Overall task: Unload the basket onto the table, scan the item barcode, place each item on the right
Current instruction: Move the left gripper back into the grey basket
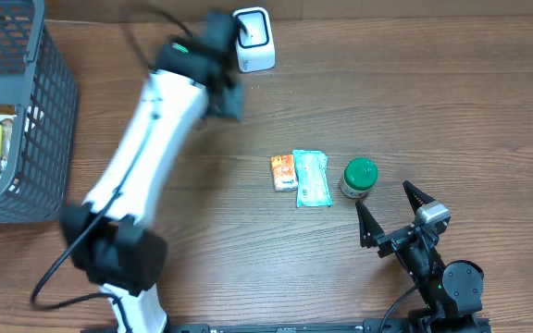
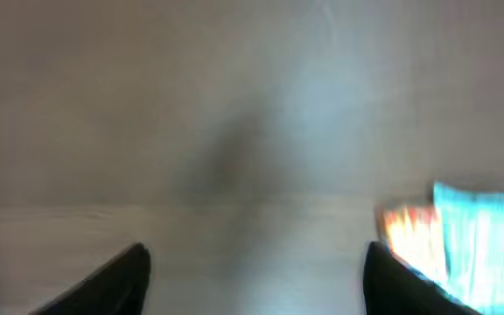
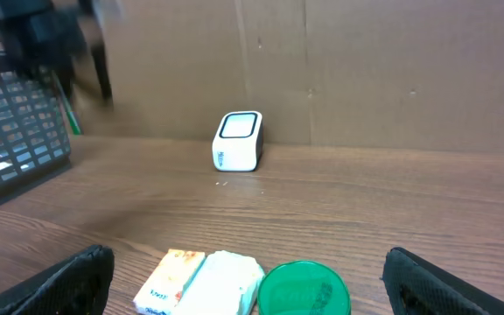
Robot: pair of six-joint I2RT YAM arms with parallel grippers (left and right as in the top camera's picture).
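The left gripper (image 2: 252, 284) had its two jaws spread apart. Nothing was between them, only bare table (image 1: 415, 102). Its own camera picture was very blurry. Just past its right jaw lay an orange packet (image 2: 407, 232), and a blue packet (image 2: 479, 241) was touching the far side of that. From above, this gripper was a blur right beside the white scanner (image 1: 254, 39), at the far edge of the table.

The right gripper (image 1: 382, 196) had its jaws open as wide as they go, and they held nothing. A jar with a green lid (image 1: 359, 178) stood just in front of the jaws, close to the tip of the left jaw but not touching it. The two packets lay flat a little farther to the left of the jaws, side by side. In this gripper's camera, the scanner stood far ahead, between the two jaws, in front of a cardboard wall (image 3: 366, 70).

A grey basket (image 1: 35, 111) sat far off to the left of both grippers.
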